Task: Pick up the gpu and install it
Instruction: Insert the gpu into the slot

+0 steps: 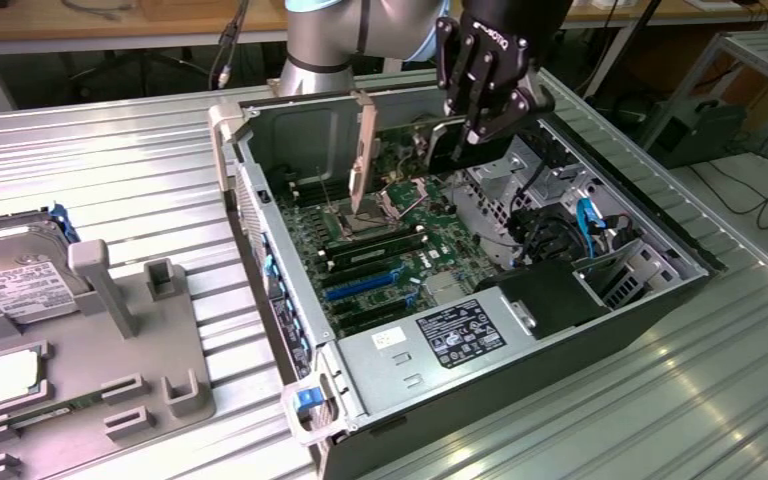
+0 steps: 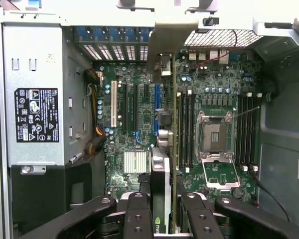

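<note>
Pincer (image 2: pixel 164 211) clamped on gpu (image 2: pixel 160 172); card edge-down above motherboard (image 2: pixel 217 92), long axis lined with blue slot (image 2: pixel 157 97).

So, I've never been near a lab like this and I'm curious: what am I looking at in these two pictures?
It's a robot arm working over an open computer case on a ribbed metal table. One picture comes from a camera off the arm, the other from a camera on its wrist, looking into the case at the motherboard. The gripper is shut on the gpu, a graphics card held on edge above the board. At the exterior view's left, a grey holder carries a hard drive.
</note>
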Available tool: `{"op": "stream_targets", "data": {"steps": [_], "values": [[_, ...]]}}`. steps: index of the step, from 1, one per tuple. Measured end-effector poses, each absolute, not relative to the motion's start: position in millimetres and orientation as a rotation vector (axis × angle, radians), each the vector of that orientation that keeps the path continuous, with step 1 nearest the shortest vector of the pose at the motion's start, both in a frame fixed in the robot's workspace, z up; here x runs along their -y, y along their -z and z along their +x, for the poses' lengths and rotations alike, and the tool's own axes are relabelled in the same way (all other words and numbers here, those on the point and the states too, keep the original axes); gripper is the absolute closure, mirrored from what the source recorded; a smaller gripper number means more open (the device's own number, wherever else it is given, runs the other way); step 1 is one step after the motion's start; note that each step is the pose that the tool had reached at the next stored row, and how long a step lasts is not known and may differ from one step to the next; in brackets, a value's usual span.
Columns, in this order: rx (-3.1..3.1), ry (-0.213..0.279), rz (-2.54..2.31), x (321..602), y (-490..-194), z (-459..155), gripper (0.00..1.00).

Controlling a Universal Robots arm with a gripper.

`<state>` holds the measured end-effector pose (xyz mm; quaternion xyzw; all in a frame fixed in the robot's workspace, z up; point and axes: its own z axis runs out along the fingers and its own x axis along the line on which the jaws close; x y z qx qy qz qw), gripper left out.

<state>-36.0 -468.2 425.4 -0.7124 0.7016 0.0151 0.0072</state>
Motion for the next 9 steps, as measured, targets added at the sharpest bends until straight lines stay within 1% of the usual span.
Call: {"op": "stream_targets", "data": {"steps": [9], "values": [[-2.199, -0.047, -2.223, 468.2, -421.0, -36.0, 0.72]]}}
